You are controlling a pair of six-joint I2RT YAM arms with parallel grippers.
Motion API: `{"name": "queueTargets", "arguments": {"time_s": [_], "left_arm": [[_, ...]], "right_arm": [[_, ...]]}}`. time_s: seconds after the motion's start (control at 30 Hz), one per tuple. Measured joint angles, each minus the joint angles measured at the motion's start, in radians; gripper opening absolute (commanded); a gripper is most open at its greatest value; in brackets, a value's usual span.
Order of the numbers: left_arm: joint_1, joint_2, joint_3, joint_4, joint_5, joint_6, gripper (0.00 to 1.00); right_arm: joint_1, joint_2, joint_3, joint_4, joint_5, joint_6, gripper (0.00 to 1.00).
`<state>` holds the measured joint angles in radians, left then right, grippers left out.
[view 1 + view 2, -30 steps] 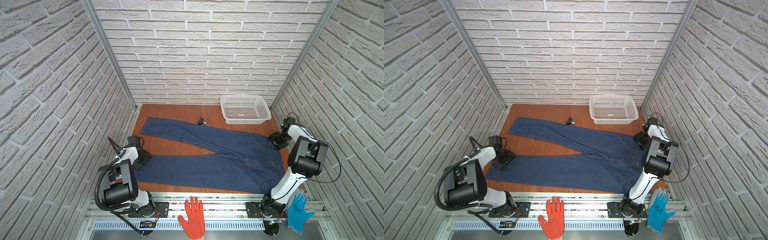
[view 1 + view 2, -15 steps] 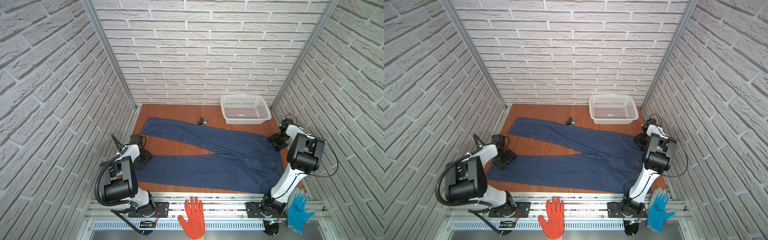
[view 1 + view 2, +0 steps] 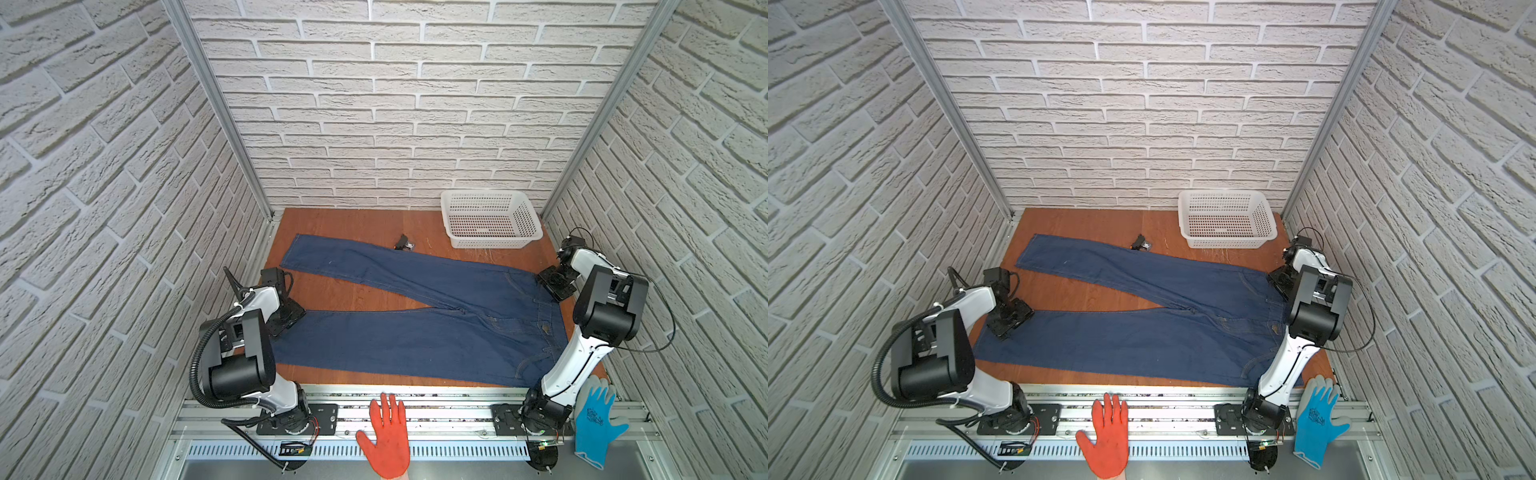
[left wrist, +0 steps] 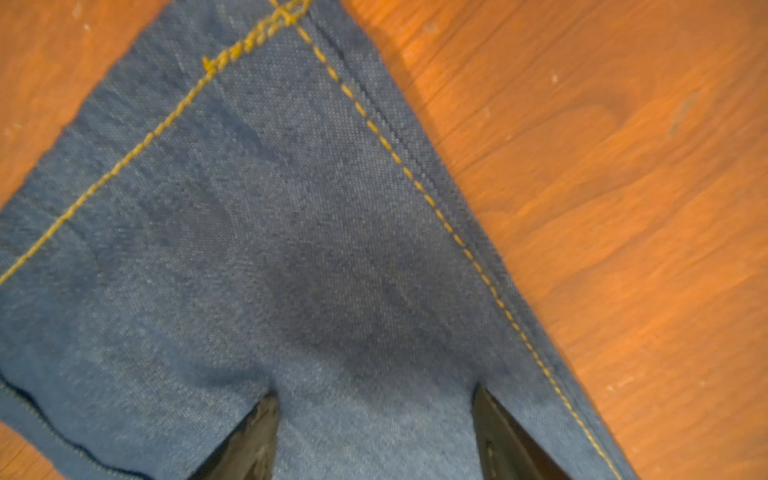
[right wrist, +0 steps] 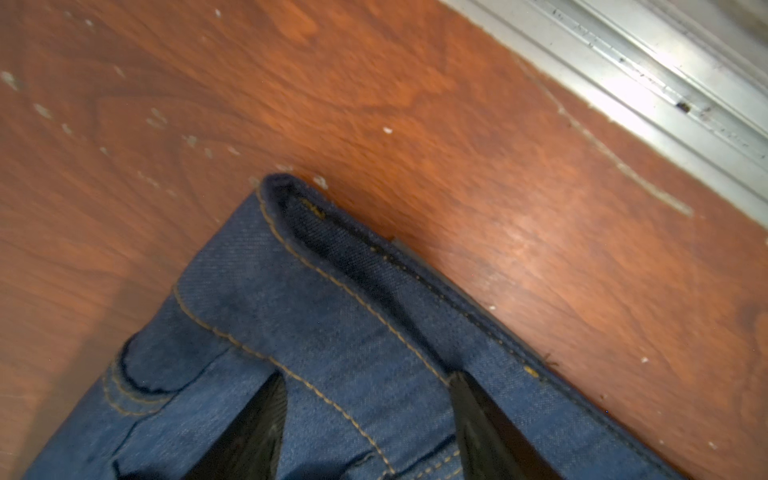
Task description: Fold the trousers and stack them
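Note:
The trousers (image 3: 415, 340) (image 3: 1121, 345) are dark blue jeans lying flat on the wooden table, legs spread in a V to the left and waist at the right. My left gripper (image 3: 291, 318) (image 3: 1011, 318) is at the far corner of the near leg's hem. In the left wrist view it (image 4: 374, 399) is open, with its fingertips (image 4: 262, 432) down on the denim. My right gripper (image 3: 555, 284) (image 3: 1279, 282) is at the far corner of the waistband. In the right wrist view it (image 5: 365, 386) is open, straddling the stitched band.
A white basket (image 3: 490, 220) (image 3: 1227, 218) stands at the back right. A small black object (image 3: 403, 242) lies just beyond the far leg. An orange-gloved hand (image 3: 388, 436) and a blue glove (image 3: 594, 419) rest on the front rail. A metal wall rail (image 5: 665, 62) runs close to the waistband corner.
Both arms have shifted their elbows a little, while the grippers stay at the same corners of the trousers. The trousers have not moved.

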<state>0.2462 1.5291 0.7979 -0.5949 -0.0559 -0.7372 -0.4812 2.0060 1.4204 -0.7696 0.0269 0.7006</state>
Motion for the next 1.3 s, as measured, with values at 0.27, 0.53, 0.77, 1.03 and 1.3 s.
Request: {"name": "queueTargets", "arguments": {"time_s": [0.27,0.53,0.77,1.03,1.3], "left_arm": [[0.000,0.003,0.004,-0.005,0.002,0.004,0.73],[0.000,0.007,0.008,-0.010,0.002,0.004,0.73],[0.000,0.011,0.013,-0.014,0.002,0.004,0.73],[0.000,0.018,0.019,-0.020,0.002,0.005,0.73],[0.002,0.019,0.021,-0.023,0.002,0.011,0.73]], "right_arm": [[-0.002,-0.013,-0.027,0.018,-0.005,-0.010,0.65],[-0.014,-0.029,-0.054,0.034,-0.017,-0.033,0.35],[-0.017,-0.043,-0.067,0.028,-0.032,-0.035,0.09],[-0.013,-0.043,-0.028,-0.013,-0.022,-0.043,0.05],[-0.013,-0.043,0.042,-0.077,0.042,-0.043,0.05]]}}
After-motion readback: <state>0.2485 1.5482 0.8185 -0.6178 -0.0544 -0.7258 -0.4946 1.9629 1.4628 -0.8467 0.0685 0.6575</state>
